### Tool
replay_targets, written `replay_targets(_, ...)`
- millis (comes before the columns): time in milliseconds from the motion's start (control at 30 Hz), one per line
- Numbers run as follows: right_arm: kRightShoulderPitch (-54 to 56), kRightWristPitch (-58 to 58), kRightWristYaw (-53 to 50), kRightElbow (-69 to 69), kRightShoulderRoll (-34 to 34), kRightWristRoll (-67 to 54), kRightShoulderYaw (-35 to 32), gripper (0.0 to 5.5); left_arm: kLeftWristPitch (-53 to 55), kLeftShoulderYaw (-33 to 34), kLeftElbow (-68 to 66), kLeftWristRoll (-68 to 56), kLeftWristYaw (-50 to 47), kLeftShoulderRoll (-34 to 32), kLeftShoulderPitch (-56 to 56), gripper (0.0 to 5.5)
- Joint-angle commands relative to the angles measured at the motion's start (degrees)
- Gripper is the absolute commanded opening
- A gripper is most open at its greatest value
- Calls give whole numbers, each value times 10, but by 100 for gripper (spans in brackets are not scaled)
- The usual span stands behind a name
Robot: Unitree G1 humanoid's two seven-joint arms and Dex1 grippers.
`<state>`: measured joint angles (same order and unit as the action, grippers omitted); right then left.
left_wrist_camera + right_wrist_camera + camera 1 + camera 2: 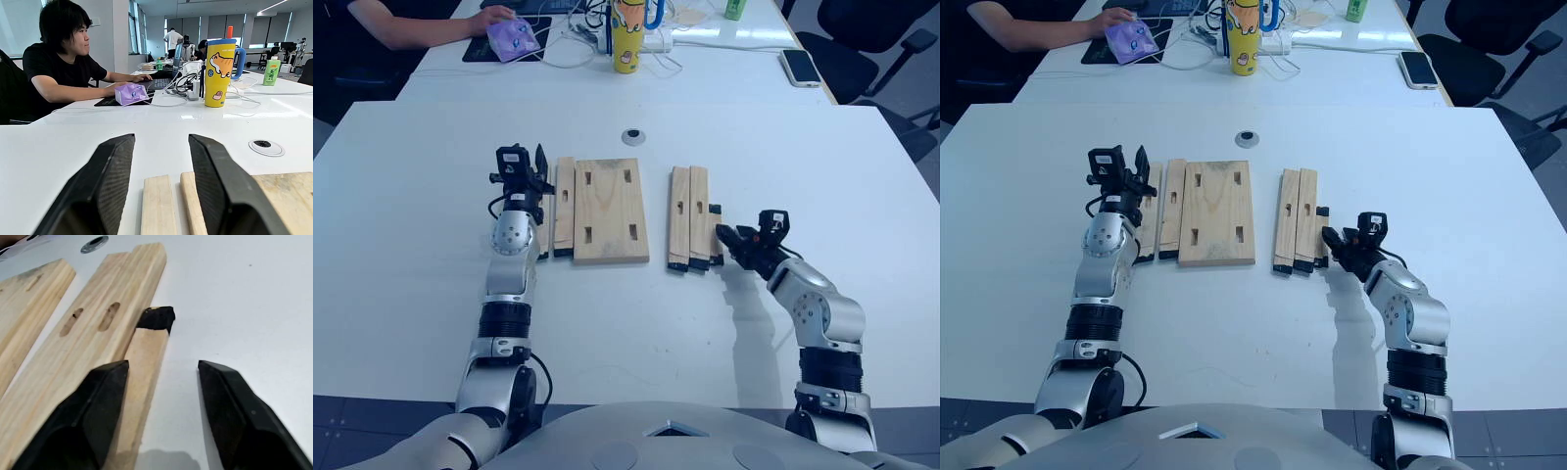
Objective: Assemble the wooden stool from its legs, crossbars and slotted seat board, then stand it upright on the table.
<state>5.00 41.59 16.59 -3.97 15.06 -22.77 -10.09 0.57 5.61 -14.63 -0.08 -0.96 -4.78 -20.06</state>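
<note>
Head camera pair: the seat board (610, 210) lay flat, slots up, mid-worktop toward the far edge. No part was joined yet. A left pair of slotted bars (565, 206) lay just beside it, toward the worktop's left edge, and a right pair of slotted bars (690, 217) lay a little apart, toward the right edge. The left arm stretched straight forward, forearm low over the worktop (421, 196), with the left claw (534, 168) above the outer bar of the left pair. The right arm was bent at the elbow and angled inward, with the right claw (726, 238) low at the near outer corner of the right pair. Left wrist view: the claw was open, its fingers (107, 176) level and well above a wooden strip (157, 205), nothing gripped; a second strip sat partly under the right finger. Judgement: come down over one strip alone before closing, or neither will lift. Right wrist view: the claw was open and empty. A short black-capped bar (146, 352) touched the slotted pair, with one finger over its edge and the other over bare worktop. Judgement: shift toward the pair so both fingers clear the bar's sides, then close squarely and lift without dragging the neighbouring bars.
</note>
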Motion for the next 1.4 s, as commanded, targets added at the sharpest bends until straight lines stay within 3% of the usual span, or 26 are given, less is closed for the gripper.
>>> replay_targets(33, -12, -4, 11, 6, 8, 17, 24, 265, 4, 0, -3, -3, 0, 1, 4, 203)
replay_targets(367, -16, 3, 0, 6, 18, 49, 51, 265, 1, -4, -9, -1, 1, 4, 3, 203)
replay_targets(567, 1, -72, -27, -17, -19, 19, -20, 265, -3, -3, -15, -2, 2, 3, 0, 203)
replay_targets(933, -27, -27, -28, -35, -9, 35, 30, 265, 0, -4, -8, -3, 2, 4, 7, 203)
replay_targets(1233, -7, 115, -92, -49, 6, 94, 77, 265, 2, -4, -7, -1, 3, 2, 5, 203)
replay_targets(1400, 19, 205, -111, -71, 6, 98, 68, 265, 2, -4, -8, -1, 2, 3, 5, 203)
